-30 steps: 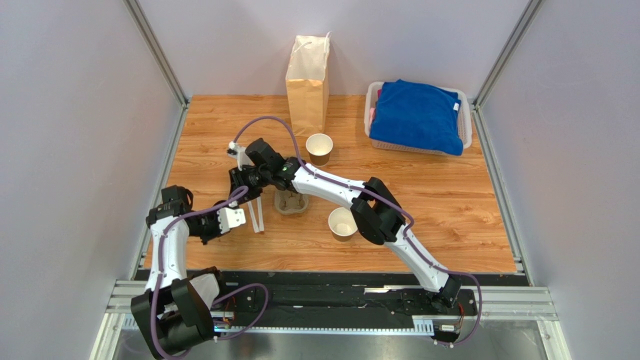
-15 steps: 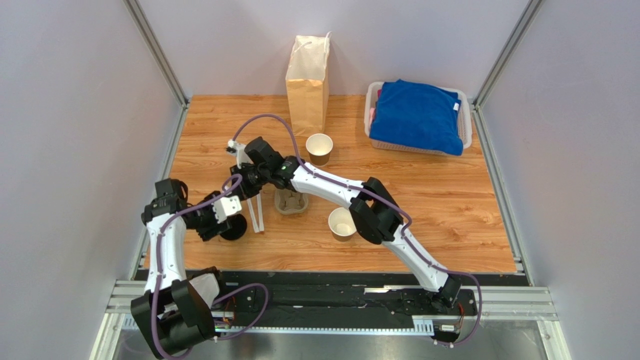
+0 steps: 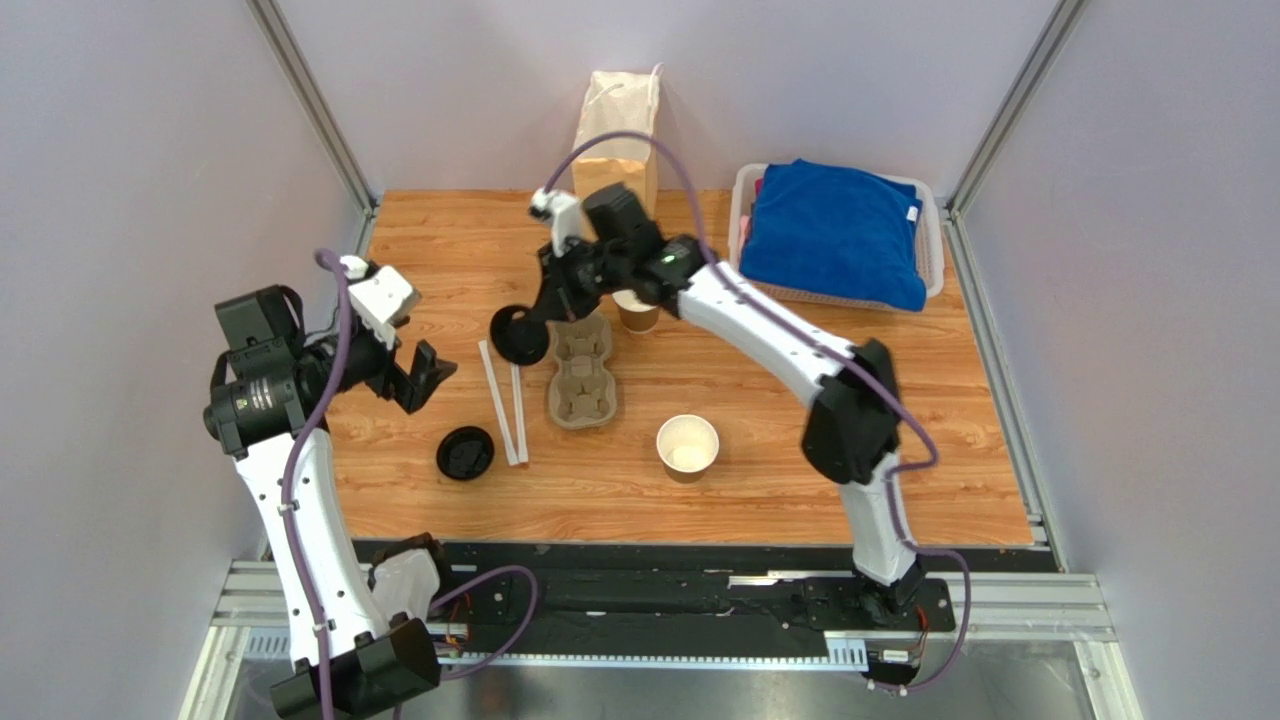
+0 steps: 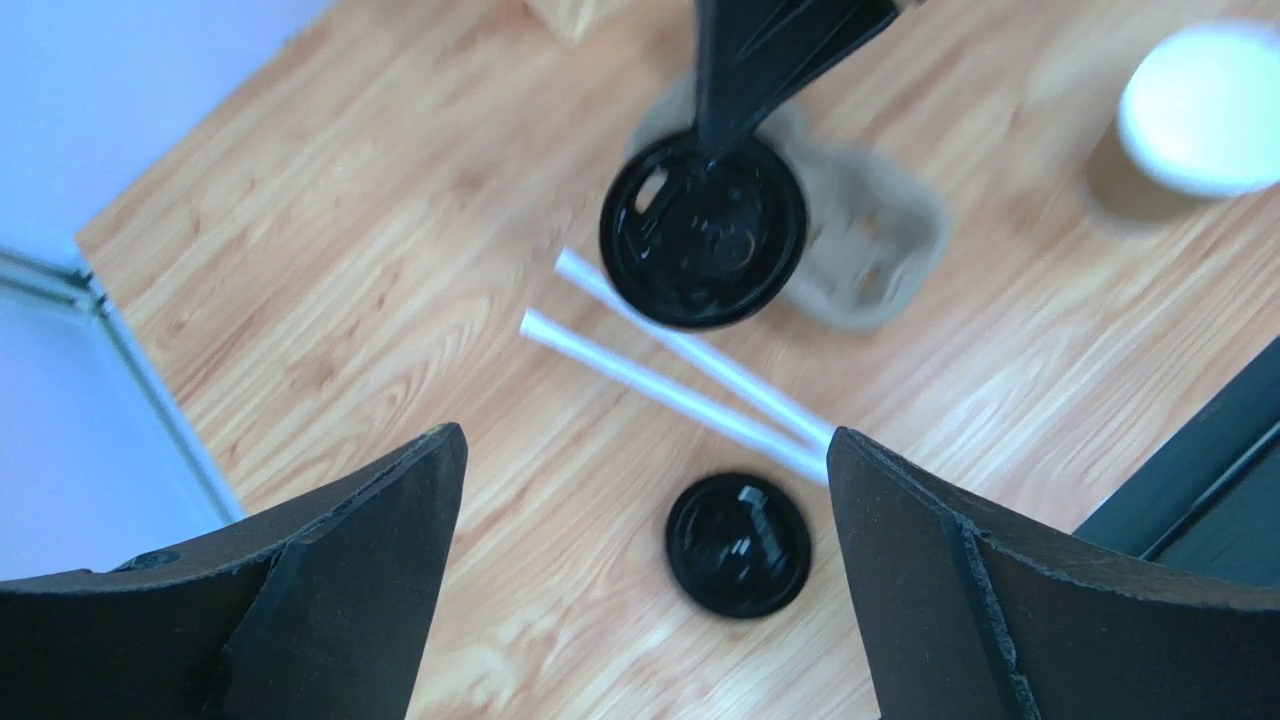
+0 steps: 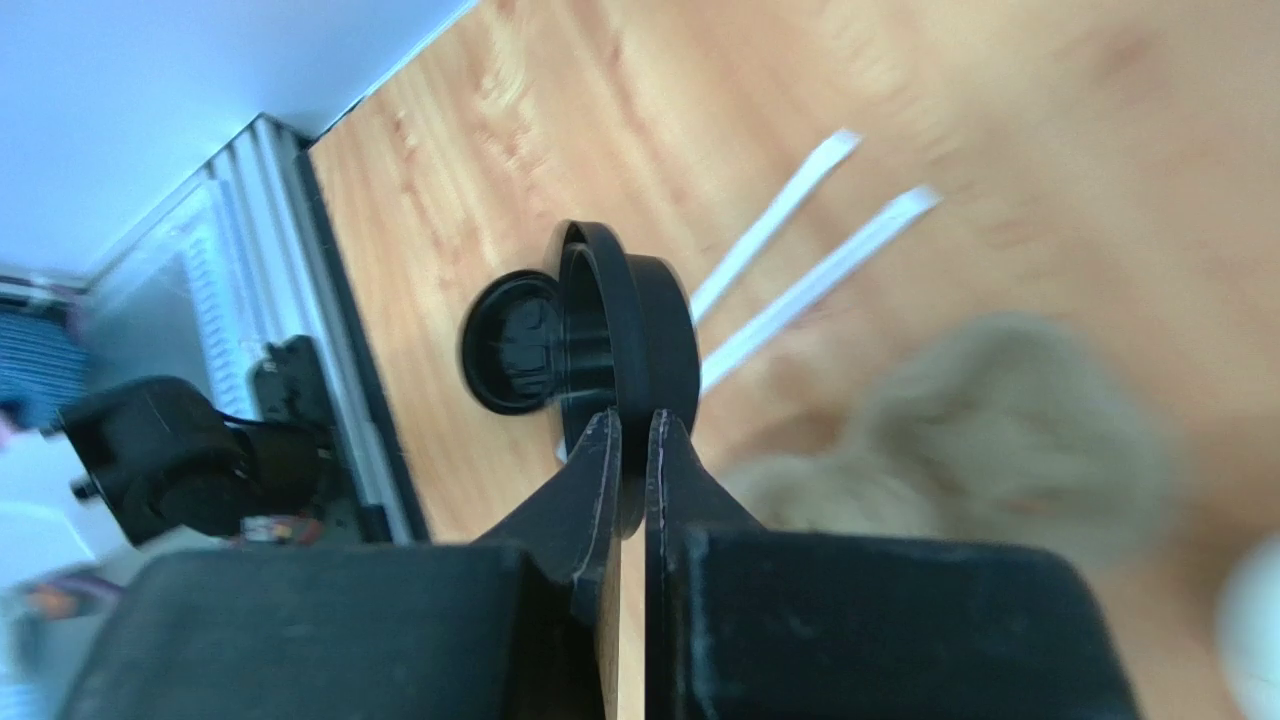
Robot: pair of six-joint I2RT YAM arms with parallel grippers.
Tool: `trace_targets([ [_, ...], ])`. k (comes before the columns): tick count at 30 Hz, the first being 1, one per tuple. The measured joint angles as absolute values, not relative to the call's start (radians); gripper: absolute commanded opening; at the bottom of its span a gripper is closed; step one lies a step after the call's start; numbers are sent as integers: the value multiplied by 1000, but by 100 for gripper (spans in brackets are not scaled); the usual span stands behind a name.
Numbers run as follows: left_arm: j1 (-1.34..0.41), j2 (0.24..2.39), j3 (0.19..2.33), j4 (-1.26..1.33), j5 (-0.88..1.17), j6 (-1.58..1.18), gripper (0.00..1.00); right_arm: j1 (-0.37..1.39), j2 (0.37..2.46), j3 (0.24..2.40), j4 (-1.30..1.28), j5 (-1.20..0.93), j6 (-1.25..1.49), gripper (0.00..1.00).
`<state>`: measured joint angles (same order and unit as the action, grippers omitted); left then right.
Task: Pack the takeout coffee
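1. Top view: the right gripper (image 3: 537,320) is clamped on a black lid (image 3: 519,336) at the left edge of the cup carrier (image 3: 583,378). The left gripper (image 3: 419,375) is spread wide, near a second lid (image 3: 466,453) lying on the table (image 3: 932,420) beside two straws (image 3: 504,405). The front cup (image 3: 687,446) and the far cup (image 3: 642,315) stand open-topped.
2. Left wrist: the left gripper (image 4: 643,440) is wide apart and holds nothing. The second lid (image 4: 738,543) lies between its fingers, the black lid (image 4: 703,228) beyond.
3. Right wrist: the right gripper (image 5: 631,428) pinches the rim of the black lid (image 5: 628,323), seen edge-on (carrier blurred)
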<state>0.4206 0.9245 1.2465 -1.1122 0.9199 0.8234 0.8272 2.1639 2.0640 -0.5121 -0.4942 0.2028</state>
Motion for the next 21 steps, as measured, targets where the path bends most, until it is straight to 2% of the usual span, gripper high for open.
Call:
trace_targets([
  [4,419,963,1349,-1103,1030,679,99,779,1851,1929,-598,-419,-38,0],
  [8,364,979,1389,-1096,1131,614,99,796,1481,1691,-577,-337,-289,0],
  [14,89,948,1389,-1048,1153,587,99,817,988,1210,-376,-263,-702,0],
  [17,-42,942,1391,-1000,1132,546,91,844,849,1049,-301,-254,-923,0],
  [21,-137,947,1389,-892,1060,402,74,941,725,851,-235,-209,-1235,0],
])
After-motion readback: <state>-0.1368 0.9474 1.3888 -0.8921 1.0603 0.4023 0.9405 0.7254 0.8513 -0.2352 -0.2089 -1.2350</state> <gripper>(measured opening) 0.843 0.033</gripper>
